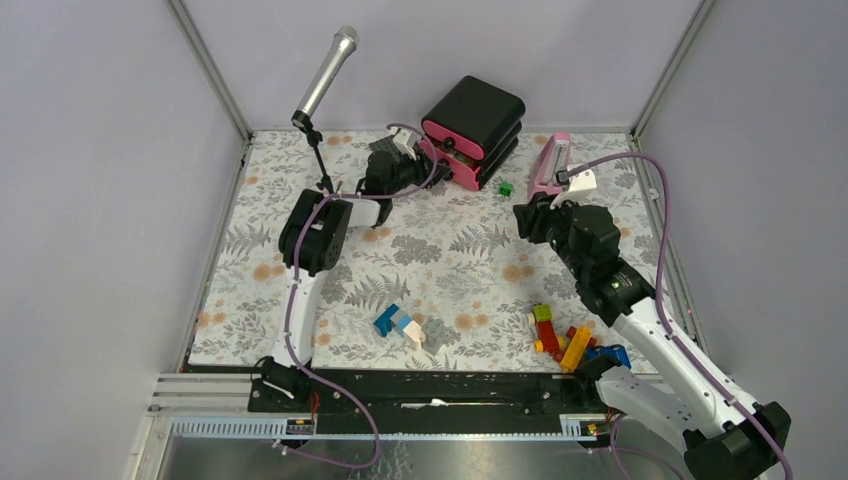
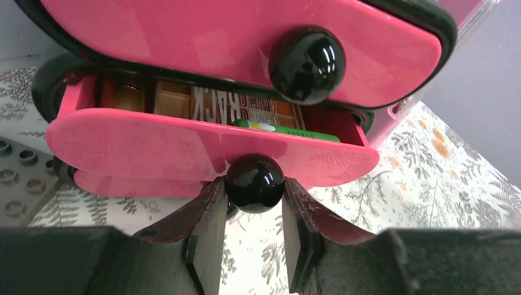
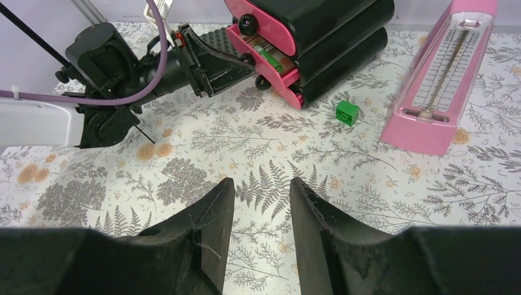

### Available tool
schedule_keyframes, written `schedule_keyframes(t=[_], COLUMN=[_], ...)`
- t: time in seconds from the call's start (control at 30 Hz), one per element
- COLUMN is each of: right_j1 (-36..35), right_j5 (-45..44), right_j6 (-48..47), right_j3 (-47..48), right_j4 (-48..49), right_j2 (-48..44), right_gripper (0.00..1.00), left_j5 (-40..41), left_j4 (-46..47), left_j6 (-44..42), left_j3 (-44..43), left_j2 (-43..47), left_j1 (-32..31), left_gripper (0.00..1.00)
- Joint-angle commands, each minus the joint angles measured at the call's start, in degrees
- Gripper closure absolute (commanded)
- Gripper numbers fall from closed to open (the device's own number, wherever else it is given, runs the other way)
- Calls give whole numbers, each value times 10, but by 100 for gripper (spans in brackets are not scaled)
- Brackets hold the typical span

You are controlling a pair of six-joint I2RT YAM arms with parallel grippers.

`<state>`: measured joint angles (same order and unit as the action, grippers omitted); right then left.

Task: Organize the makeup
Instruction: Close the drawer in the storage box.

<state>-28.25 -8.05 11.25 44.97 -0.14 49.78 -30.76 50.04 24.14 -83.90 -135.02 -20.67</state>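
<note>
A black organizer (image 1: 475, 120) with pink drawers stands at the back. My left gripper (image 2: 254, 184) is shut on the black round knob (image 2: 254, 182) of a drawer (image 2: 153, 144) that is pulled partly out. A brown palette (image 2: 203, 104) and a green tube (image 2: 289, 129) lie in that drawer. The upper drawer (image 2: 203, 43) is shut. The left gripper also shows in the top view (image 1: 425, 162) and in the right wrist view (image 3: 246, 61). My right gripper (image 3: 261, 184) is open and empty above the floral mat, right of centre (image 1: 525, 215). A gold-brown round item is also visible in the drawer, left of the palette.
A pink metronome (image 1: 550, 165) stands right of the organizer, with a small green brick (image 1: 506, 187) between them. A microphone on a stand (image 1: 325, 75) is at the back left. Loose bricks lie at the front right (image 1: 565, 335) and front centre (image 1: 400, 322).
</note>
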Motion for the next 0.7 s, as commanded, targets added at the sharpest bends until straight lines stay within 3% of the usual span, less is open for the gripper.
schedule_keyframes(t=[0.0,0.33,0.67], right_j1=[-3,-3,-3], right_j5=[-21,-32,-36], right_j6=[3,-3,-13], right_j3=[-8,-19,-21], right_j4=[6,-3,-24], right_j2=[-18,-31,-42], right_gripper=[54,53,53], left_j5=[6,17,20], left_j4=[67,53,59], left_j6=[29,36,42], left_j3=[-61,-118,-112], left_j2=[-23,-60,-56], left_j1=[-19,-32,-33], left_gripper=[86,72,56])
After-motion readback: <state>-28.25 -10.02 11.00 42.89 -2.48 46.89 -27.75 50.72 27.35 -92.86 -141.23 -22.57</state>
